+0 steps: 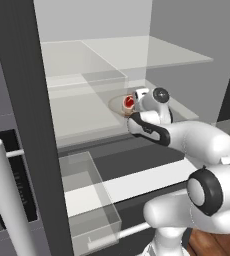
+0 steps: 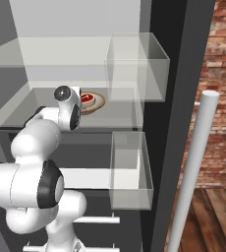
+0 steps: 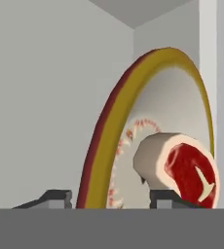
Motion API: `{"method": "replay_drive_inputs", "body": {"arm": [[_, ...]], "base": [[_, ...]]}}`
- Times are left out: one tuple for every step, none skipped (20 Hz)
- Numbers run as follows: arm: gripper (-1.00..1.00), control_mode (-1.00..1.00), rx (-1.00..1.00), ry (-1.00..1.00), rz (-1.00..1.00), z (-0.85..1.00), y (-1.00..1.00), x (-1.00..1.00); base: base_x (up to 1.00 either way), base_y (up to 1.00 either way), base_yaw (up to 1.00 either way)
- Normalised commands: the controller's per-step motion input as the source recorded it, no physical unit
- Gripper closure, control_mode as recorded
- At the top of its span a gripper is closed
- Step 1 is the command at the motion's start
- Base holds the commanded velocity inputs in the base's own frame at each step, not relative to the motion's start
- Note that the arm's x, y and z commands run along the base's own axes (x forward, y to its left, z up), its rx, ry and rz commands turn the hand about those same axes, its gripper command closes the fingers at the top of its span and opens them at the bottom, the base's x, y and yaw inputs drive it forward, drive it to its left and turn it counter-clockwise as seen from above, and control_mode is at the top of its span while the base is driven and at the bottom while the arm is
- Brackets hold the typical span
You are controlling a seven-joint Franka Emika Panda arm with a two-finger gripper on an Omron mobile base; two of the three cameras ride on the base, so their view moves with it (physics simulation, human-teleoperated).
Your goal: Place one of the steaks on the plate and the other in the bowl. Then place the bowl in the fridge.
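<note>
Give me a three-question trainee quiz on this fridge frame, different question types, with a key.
1. True or false: the bowl rests on a clear shelf inside the open fridge.
2. Which steak lies in the bowl? A) the bright red one with a white fat rim B) a pale pinkish-brown one C) none
3. Fill in: in the hand view the gripper has one fingertip on each side of the bowl's ____.

Key: 1 true; 2 A; 3 rim.
</note>
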Motion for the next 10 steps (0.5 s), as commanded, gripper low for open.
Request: {"method": "replay_drive_inputs", "body": {"arm": [[-1.0, -1.0, 0.08, -0.11, 0.0, 0.0, 0.0, 0.0], [-1.0, -1.0, 0.05, -0.1, 0.0, 0.0, 0.0, 0.0], [-1.0, -1.0, 0.03, -0.13, 0.0, 0.0, 0.0, 0.0], [-1.0, -1.0, 0.03, -0.13, -0.01, 0.12, -0.01, -0.19], [-1.0, -1.0, 0.0, -0.11, -0.03, 0.26, -0.06, -0.49], [-1.0, -1.0, 0.0, -0.09, -0.03, 0.43, -0.09, -0.61], [-1.0, -1.0, 0.0, -0.11, -0.02, 0.58, -0.11, -0.8], [-1.0, -1.0, 0.0, -0.09, -0.01, 0.81, -0.11, -0.79], [-1.0, -1.0, 0.0, -0.06, 0.0, 0.94, -0.12, -0.79], [-1.0, -1.0, 0.0, -0.03, 0.0, 1.0, -0.08, -0.93]], "base": [[0.0, 0.0, 0.0], [0.0, 0.0, 0.0], [0.0, 0.0, 0.0], [0.0, 0.0, 0.0], [0.0, 0.0, 0.0], [0.0, 0.0, 0.0], [0.0, 0.0, 0.0], [0.0, 0.0, 0.0], [0.0, 0.0, 0.0], [0.0, 0.0, 0.0]]}}
